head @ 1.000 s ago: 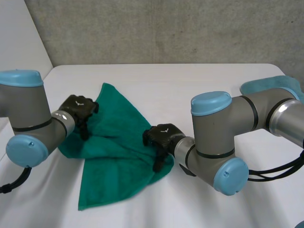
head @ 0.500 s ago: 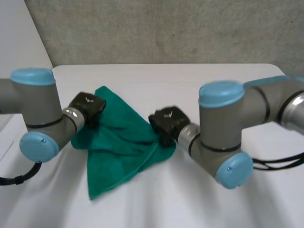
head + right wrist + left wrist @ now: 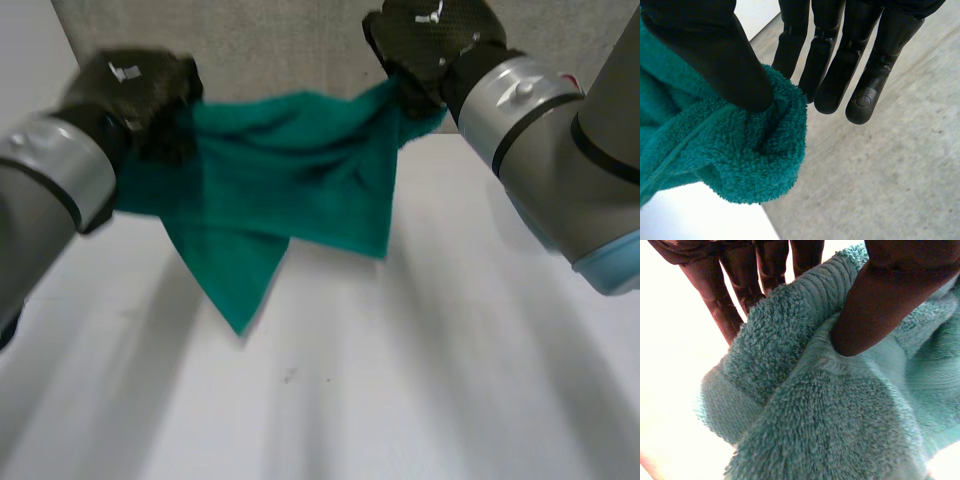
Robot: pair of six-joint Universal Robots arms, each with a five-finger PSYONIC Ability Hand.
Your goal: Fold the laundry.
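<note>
A green towel (image 3: 290, 185) hangs in the air above the white table (image 3: 400, 380), stretched between both hands with a corner drooping below. My left hand (image 3: 135, 95) is shut on the towel's left top corner; in the left wrist view its thumb (image 3: 880, 305) presses the terry towel (image 3: 830, 405) against the fingers (image 3: 720, 300). My right hand (image 3: 430, 45) is shut on the right top corner; in the right wrist view the thumb (image 3: 715, 55) pinches the towel (image 3: 730, 155) against the fingers (image 3: 835, 65).
A grey concrete wall (image 3: 290, 50) stands behind the table. Both grey arms reach in high from the sides, the right one (image 3: 560, 150) close to the camera.
Both hands closed on the towel's corners and lifted it off the table. The towel, crumpled on the table before, now hangs spread between them.
</note>
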